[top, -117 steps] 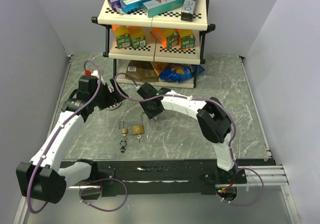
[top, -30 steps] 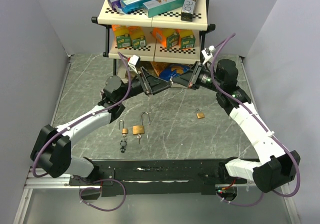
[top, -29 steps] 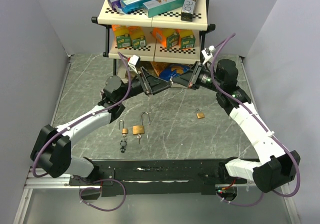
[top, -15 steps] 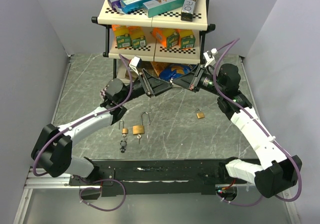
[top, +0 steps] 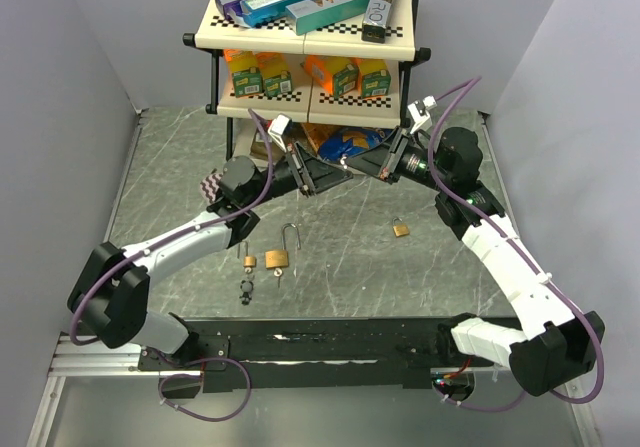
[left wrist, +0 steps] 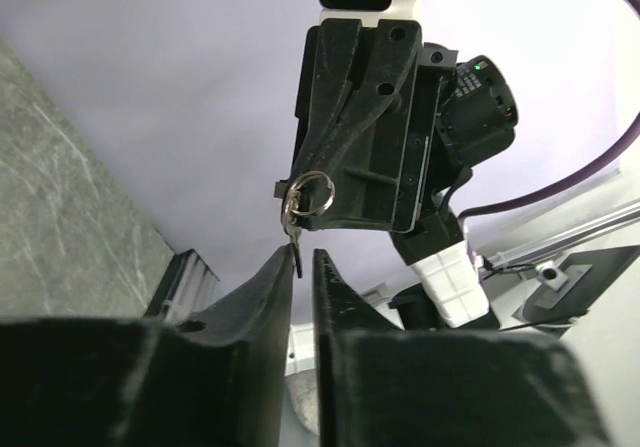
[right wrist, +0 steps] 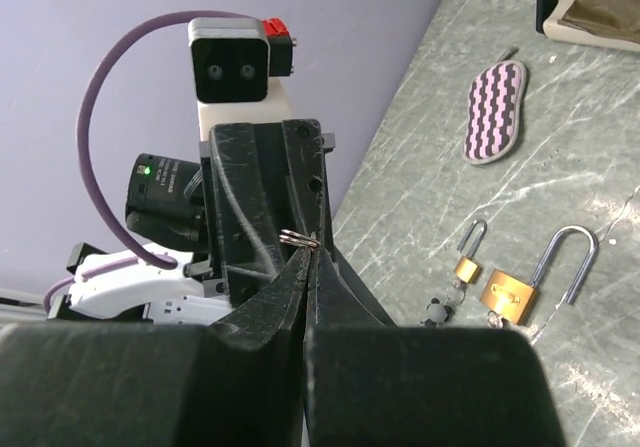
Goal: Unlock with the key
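My two grippers meet in mid-air in front of the shelf. The right gripper [right wrist: 308, 252] [top: 360, 170] is shut on the key [left wrist: 292, 232] by its head, with the key ring [right wrist: 297, 237] [left wrist: 308, 195] sticking out. The left gripper [left wrist: 303, 257] [top: 338, 174] has closed down on the key's hanging tip, leaving only a thin slit. Below on the table lie a large brass padlock [top: 278, 258] [right wrist: 512, 297] with its shackle raised, a small padlock [top: 248, 260] [right wrist: 466, 265] beside it, and another small padlock [top: 400, 230] to the right.
A three-tier shelf [top: 203, 39] with boxes and a blue bag [top: 352, 143] stands just behind the grippers. A striped pad [right wrist: 495, 112] lies at the left, partly under the left arm. A dark key fob [top: 246, 289] lies below the small padlock. Grey walls enclose the table.
Over the last second the left gripper's jaws went from wide apart to nearly together around the key's tip, and the left arm edged toward the right gripper. The right gripper stayed shut.
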You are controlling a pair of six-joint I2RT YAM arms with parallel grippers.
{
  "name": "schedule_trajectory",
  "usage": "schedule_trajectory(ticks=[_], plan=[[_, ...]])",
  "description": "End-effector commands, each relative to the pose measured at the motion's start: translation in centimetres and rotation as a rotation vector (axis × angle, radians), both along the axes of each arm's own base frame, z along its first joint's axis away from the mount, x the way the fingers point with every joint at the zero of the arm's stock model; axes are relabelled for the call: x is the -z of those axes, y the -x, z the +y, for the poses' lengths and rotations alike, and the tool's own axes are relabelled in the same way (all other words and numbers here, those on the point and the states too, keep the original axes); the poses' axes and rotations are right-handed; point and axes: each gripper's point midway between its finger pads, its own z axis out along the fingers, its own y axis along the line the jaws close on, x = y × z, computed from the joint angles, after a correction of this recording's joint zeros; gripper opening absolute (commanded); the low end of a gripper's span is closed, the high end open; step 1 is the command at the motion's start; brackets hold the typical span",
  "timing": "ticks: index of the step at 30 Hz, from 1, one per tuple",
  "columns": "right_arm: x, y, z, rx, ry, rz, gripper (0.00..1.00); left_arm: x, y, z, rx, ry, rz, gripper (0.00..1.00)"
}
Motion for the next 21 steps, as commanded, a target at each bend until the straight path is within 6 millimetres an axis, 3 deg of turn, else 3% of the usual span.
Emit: schedule_trajectory(ticks=[1, 3, 9, 10, 12, 13, 14, 16, 18, 19, 21], plan=[[-2.0, 0.5, -0.2, -0.002, -0.026, -0.065, 0.00, -2.4, 0.3, -0.2, 0.006, 0.047, -0.059, 0.08], [-1.9, 0.5, -0.2, -0.005, -0.018, -0.064, 0.00, -2.0, 0.2, -0.1, 0.001, 0.047, -0.047, 0.01], [-1.2, 0.6, -0.1, -0.022, 0.019, -0.046, 0.01, 0.4, -0.2, -0.2, -0.009, -0.098, -0.033, 0.01], [-1.1, 0.6, -0.2, -0.019, 0.031, -0.050, 0.05, 1.1, -0.6, 0.0, -0.011, -0.138, -0.027, 0.01], [-1.0, 0.8, -0.7, -0.008, 0.066, -0.062, 0.27, 1.4, -0.6, 0.5, -0.009, -0.206, -0.076, 0.01], [-0.8, 0.8, -0.9, -0.002, 0.079, -0.066, 0.35, 3.0, -0.2, 1.0, 0.017, -0.274, -0.035, 0.01], [-0.9, 1.0, -1.1, -0.005, 0.101, -0.094, 0.49, 3.5, 0.1, 1.3, 0.035, -0.302, -0.040, 0.01], [-0.9, 1.7, -1.6, -0.014, 0.147, -0.107, 0.57, 5.3, 1.1, 2.3, 0.089, -0.386, -0.039, 0.01], [-1.4, 2.3, -1.8, -0.046, 0.213, -0.180, 0.69, 5.8, 1.9, 3.0, 0.125, -0.453, -0.108, 0.01], [-0.8, 3.2, -1.7, -0.096, 0.235, -0.163, 0.70, 7.4, 3.2, 3.6, 0.177, -0.517, -0.062, 0.01], [-0.5, 3.8, -1.5, -0.169, 0.276, -0.204, 0.67, 7.5, 4.2, 4.1, 0.230, -0.560, -0.149, 0.01]])
